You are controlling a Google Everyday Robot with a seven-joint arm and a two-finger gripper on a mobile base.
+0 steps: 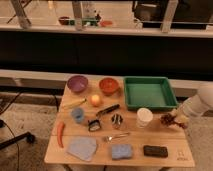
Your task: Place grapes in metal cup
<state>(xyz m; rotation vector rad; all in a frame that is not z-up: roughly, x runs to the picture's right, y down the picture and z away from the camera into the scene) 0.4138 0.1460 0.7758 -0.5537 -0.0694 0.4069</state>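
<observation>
The grapes [167, 119], a small dark red-purple bunch, are held in my gripper above the wooden table [165, 137] near its right edge, just right of the white cup [144, 117]. My gripper [177, 121] comes in from the right on a white arm [200, 104] and is closed on the grapes, holding them. The metal cup [117, 120], small and shiny with dark reflections, stands near the table's middle, left of the white cup.
A green tray [150, 92] is at the back right. A purple bowl [77, 83] and an orange bowl [108, 85] stand behind. An orange fruit [95, 100], blue cup [77, 115], red chili [61, 134], spoon [116, 136], blue cloth [82, 148], sponge [121, 151] and black block [155, 150] lie around.
</observation>
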